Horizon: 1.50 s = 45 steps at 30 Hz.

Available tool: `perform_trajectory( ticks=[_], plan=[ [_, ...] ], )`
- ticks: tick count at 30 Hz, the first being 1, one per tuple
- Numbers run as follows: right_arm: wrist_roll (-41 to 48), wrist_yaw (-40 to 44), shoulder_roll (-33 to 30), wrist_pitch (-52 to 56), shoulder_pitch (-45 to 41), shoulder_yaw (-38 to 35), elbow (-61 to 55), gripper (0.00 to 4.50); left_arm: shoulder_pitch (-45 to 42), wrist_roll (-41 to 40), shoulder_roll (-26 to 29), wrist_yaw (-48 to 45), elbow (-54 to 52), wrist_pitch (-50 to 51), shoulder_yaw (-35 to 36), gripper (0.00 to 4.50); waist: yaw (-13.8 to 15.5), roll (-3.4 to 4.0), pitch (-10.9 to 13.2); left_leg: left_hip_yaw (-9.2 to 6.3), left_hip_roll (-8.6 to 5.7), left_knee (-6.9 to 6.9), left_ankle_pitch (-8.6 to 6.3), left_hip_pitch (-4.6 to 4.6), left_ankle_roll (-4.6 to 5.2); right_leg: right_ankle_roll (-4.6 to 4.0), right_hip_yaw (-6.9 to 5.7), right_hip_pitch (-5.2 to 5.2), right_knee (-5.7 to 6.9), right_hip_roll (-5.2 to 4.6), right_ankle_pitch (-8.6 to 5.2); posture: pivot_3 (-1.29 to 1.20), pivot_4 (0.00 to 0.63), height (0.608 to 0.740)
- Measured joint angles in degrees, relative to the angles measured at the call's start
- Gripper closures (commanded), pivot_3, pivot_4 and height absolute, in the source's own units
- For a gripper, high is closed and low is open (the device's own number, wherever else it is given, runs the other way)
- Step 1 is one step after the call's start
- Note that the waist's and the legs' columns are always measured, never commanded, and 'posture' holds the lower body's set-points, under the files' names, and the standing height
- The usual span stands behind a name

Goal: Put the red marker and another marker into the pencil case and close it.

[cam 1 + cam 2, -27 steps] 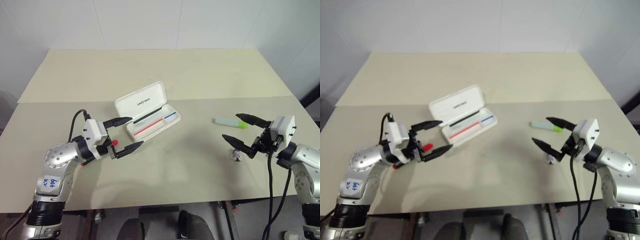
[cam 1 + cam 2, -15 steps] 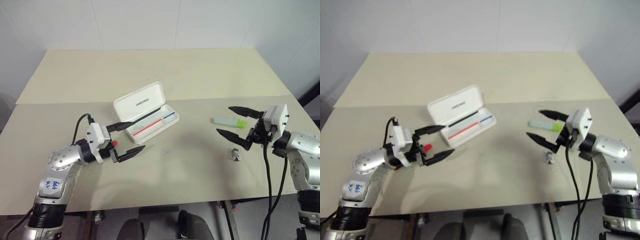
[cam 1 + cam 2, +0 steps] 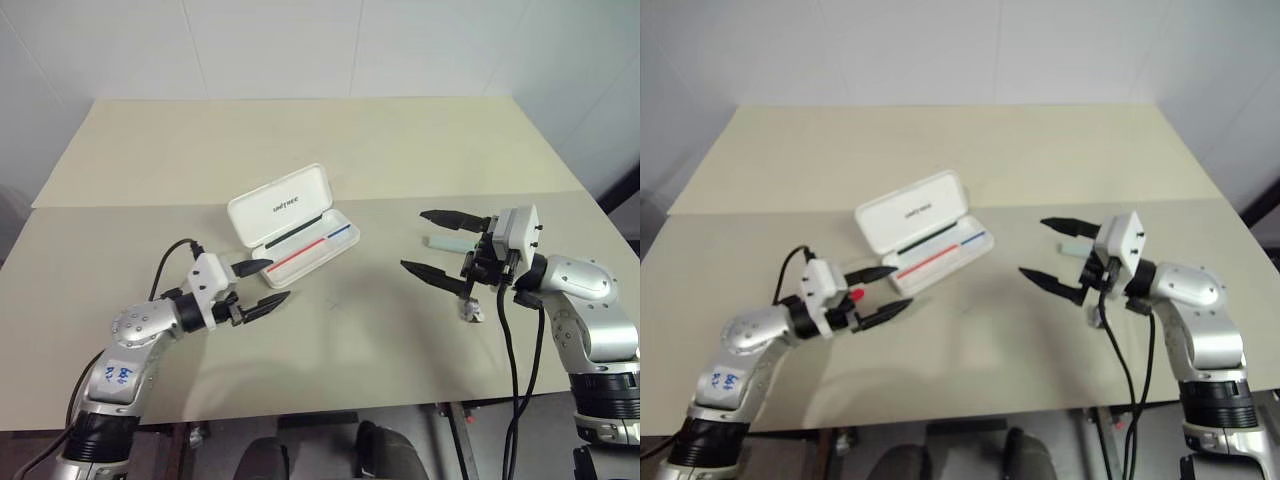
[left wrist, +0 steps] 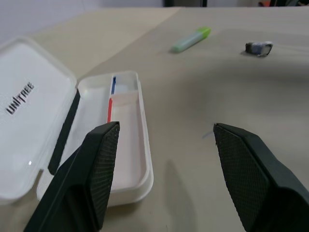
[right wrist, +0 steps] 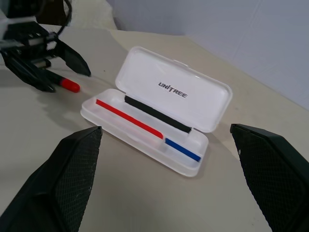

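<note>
Pencil case (image 3: 295, 230) lies open at bench (image 3: 330, 150) centre. Red marker (image 5: 67, 86) rests at its 8 o'clock under the left gripper (image 3: 262, 283), fingers wide, empty. Green highlighter (image 4: 190, 39) lies at 3 o'clock beside the right gripper (image 3: 430, 243), fingers wide.

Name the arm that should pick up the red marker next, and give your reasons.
Left. The red marker lies on the table right by the open left hand, beside the open pencil case. The right hand, also open, hovers on the far side of the case from it.
</note>
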Motion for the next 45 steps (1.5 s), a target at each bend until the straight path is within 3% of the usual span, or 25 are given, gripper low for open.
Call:
perform_trajectory(
  ticks=[13, 33, 42, 45],
  plan=[
    [0.3, -2.1, 4.0, 1.8, 0.1, 2.1, -2.0, 0.0, -7.5, 7.3, -4.1, 10.8, 0.9, 11.7, -4.8, 1.24, -0.1, -0.04, 0.0, 0.3, 0.09, -0.02, -0.04, 0.13, 0.0, 0.03, -0.19, 0.0, 0.0, 0.0, 0.02, 0.0, 0.15, 0.74],
    [0.5, -3.2, 6.1, 1.5, 0.4, 2.3, -4.9, 0.0, -11.8, 10.9, 3.2, 6.5, -0.1, 25.5, -12.0, 1.24, -0.3, -0.05, 0.0, 0.37, 0.13, -0.02, -0.07, 0.23, 0.0, 0.03, -0.2, 0.0, 0.06, 0.01, 0.02, 0.0, 0.15, 0.74],
    [0.6, -2.4, 6.0, 1.4, -1.4, 2.3, -4.9, 0.0, -16.2, 13.3, 2.7, 6.0, 2.3, 27.2, -16.3, 1.24, -0.3, -0.08, 0.0, 0.4, 0.13, -0.01, -0.07, 0.26, 0.0, 0.03, -0.18, 0.0, 0.09, 0.01, 0.02, 0.0, 0.15, 0.74],
    [0.6, -2.4, 5.8, 1.4, -1.8, 2.2, -5.0, 0.0, -17.4, 14.3, 1.8, 6.0, 3.4, 27.2, -17.3, 1.83, 0.0, -0.11, -0.1, 0.41, 0.12, 0.03, -0.07, 0.25, 0.0, 0.03, -0.18, 0.02, 0.1, 0.0, 0.02, 0.0, 0.15, 0.74]
  ],
)
